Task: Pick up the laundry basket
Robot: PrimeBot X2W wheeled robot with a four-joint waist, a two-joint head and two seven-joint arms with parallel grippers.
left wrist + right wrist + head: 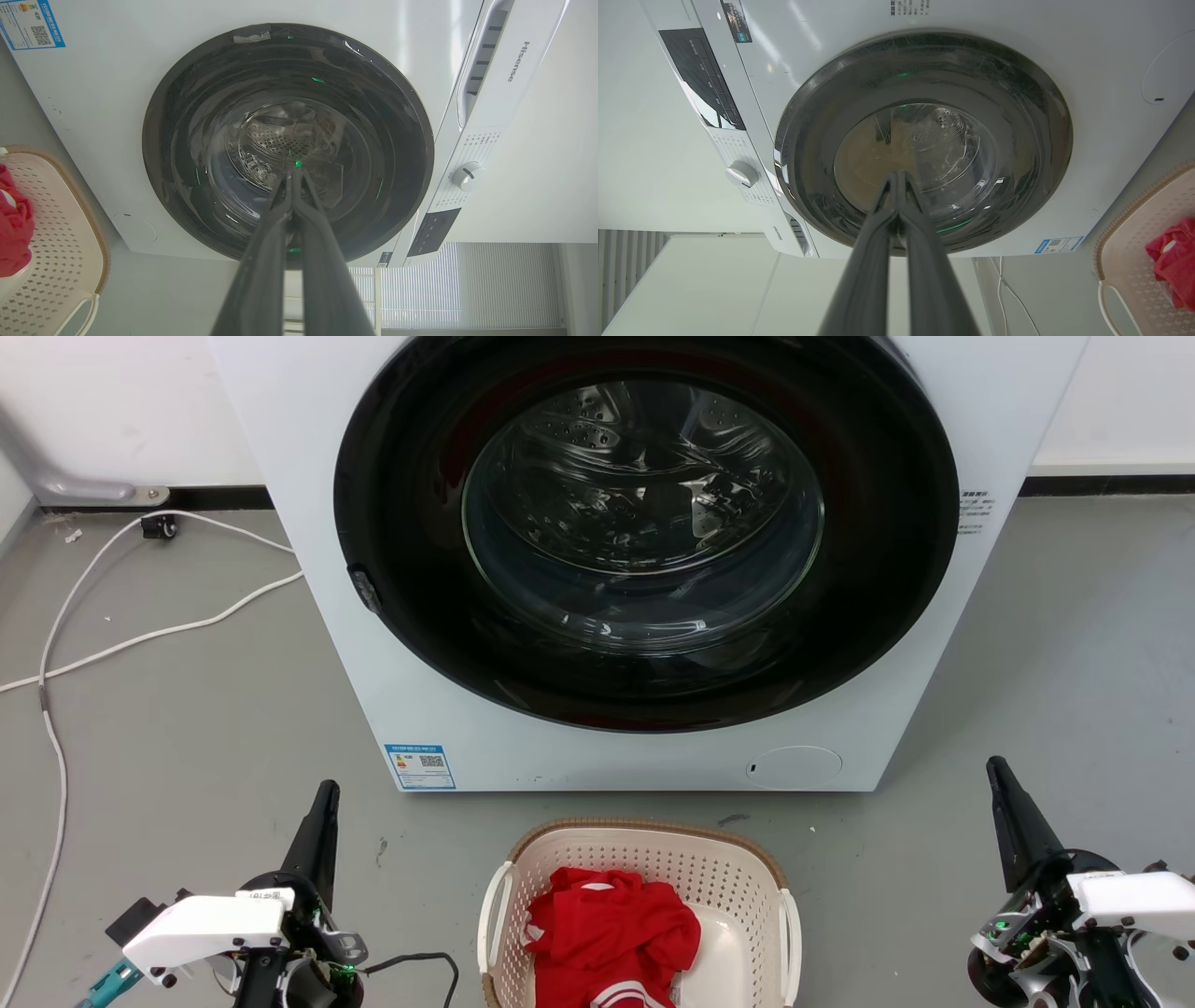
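Two claws frame the scene, one on each side, and neither touches anything.

At the far left a thin white cable (140, 637) trails across the grey floor (187, 737) from the wall. Next to the right is the left claw (327, 793). Its two long dark fingers are pressed together with nothing between them, and they point toward the big white front-loading washing machine (373, 691). A small blue label (420, 765) sits low on the machine's front, near its left corner.

In the middle, the machine's round glass door (644, 513) with a broad black surround is shut, and the steel drum shows through it. The cream-white perforated plastic laundry basket (709, 868), rounded-rectangular with a brown woven-look rim, stands upright on the floor just in front of the machine. It is below the door in the head view, between the two claws and well apart from each. A slim white handle runs along each of its sides. A crumpled red garment (611, 929) with white trim lies inside the basket, toward its left and near part.

At the far right, the right claw (997, 770) also has its dark fingers pressed together on nothing. In its wrist view the tips aim at the door glass, and the basket is at the right edge.
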